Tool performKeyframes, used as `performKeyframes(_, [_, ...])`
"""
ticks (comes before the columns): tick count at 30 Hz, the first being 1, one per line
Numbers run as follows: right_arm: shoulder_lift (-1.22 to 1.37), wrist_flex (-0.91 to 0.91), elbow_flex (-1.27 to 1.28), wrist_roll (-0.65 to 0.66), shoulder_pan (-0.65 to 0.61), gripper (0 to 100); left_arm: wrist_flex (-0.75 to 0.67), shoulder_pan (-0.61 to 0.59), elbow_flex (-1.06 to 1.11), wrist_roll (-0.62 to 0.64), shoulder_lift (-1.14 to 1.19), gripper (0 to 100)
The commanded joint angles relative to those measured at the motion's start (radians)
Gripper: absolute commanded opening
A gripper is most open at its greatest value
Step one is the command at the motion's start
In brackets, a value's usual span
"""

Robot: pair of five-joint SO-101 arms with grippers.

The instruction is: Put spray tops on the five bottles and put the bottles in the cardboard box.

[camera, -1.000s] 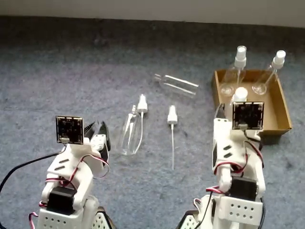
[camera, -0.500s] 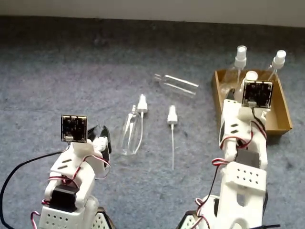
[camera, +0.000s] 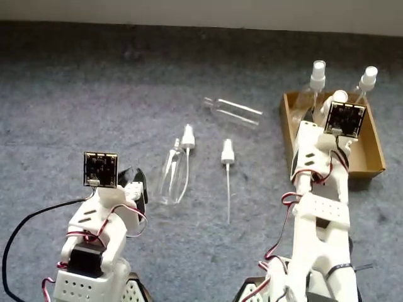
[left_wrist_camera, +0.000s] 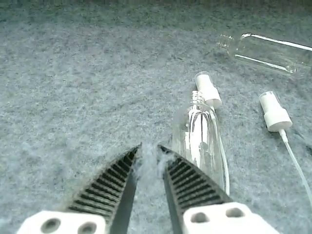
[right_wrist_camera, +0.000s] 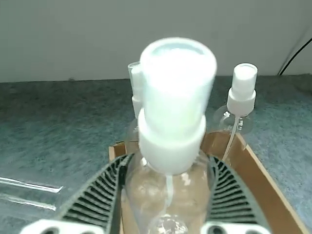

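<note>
My right gripper point(right_wrist_camera: 168, 162) is shut on a clear bottle point(right_wrist_camera: 168, 190) with a white spray top point(right_wrist_camera: 174, 97), held upright over the cardboard box point(camera: 376, 143). Two capped bottles point(camera: 317, 78) point(camera: 365, 82) stand at the box's far end. On the carpet lie an uncapped bottle point(left_wrist_camera: 197, 127) with a spray top point(left_wrist_camera: 208, 89) at its neck, a loose spray top point(camera: 227, 153) with a long tube, and another clear bottle point(camera: 234, 111). My left gripper point(left_wrist_camera: 149, 148) hovers low beside the nearer uncapped bottle, slightly open, with nothing between its fingers.
The grey carpet runs wide and bare to the left of the bottles. A pale wall edge borders the far side. The box's walls point(right_wrist_camera: 258, 168) rise around the held bottle, and a black cable point(camera: 25, 220) trails from the left arm's wrist camera.
The right arm has carried its bottle forward from the box's near end to over its middle. The left arm has edged slightly downward.
</note>
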Motion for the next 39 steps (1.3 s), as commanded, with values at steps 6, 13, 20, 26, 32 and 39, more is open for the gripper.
performKeyframes(6, [0.128, -0.409, 0.116, -0.008, 0.010, 12.8, -0.005, -0.004, -0.004, 0.005, 0.001, 1])
performKeyframes(13, [0.274, -0.476, 0.143, -0.049, 0.025, 12.8, -0.035, -0.004, 0.016, 0.005, 0.001, 1])
performKeyframes(20, [0.412, -0.475, 0.001, -0.180, 0.071, 13.1, -0.203, -0.004, 0.122, 0.005, 0.001, 1])
performKeyframes(26, [0.460, -0.475, -0.035, -0.183, 0.064, 13.1, -0.209, -0.004, 0.125, 0.005, 0.001, 1])
performKeyframes(32, [0.461, -0.476, -0.039, -0.180, 0.005, 13.1, -0.209, -0.004, 0.125, 0.005, 0.001, 1])
performKeyframes(39, [0.470, -0.476, -0.087, -0.176, -0.022, 13.1, -0.207, -0.004, 0.125, 0.005, 0.001, 1])
